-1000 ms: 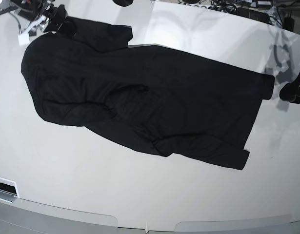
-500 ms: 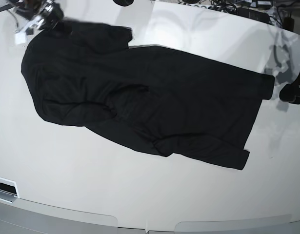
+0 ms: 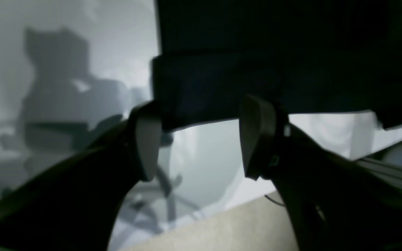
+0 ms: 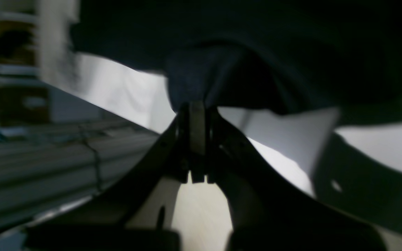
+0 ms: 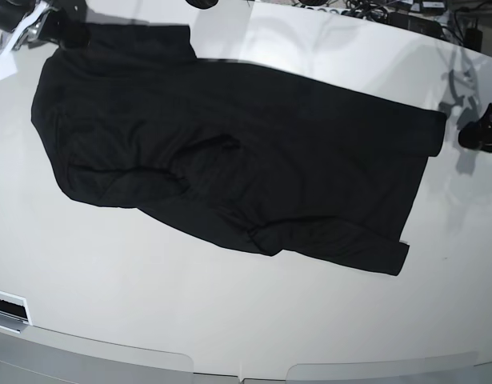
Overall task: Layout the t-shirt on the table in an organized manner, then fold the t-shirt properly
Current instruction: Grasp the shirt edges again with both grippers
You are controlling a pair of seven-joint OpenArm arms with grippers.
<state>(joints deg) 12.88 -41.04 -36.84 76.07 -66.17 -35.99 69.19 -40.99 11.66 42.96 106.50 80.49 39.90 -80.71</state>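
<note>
The black t-shirt [image 5: 254, 168] lies spread at a slant across the white table [image 5: 230, 320], with wrinkles near its middle. At the far left corner my right gripper [image 5: 63, 34] is shut on a corner of the cloth. The right wrist view shows the jaws of the right gripper [image 4: 197, 104] pinched together on a bunched fold of the t-shirt [image 4: 257, 45]. On the right side my left gripper [image 5: 479, 134] stands open, a little way off the shirt's corner. From its own wrist camera, the left gripper [image 3: 201, 120] has its fingertips level with the hem of the t-shirt [image 3: 274, 52], nothing held.
Cables and dark devices [image 5: 406, 16] crowd the far right edge of the table. A white slotted part [image 5: 7, 308] sits at the near left edge. The curved front edge [image 5: 246, 364] runs along the bottom of the base view.
My right gripper has shut on the shirt's far left corner and drawn it further left and back, stretching that folded part flat. The left gripper has barely shifted.
</note>
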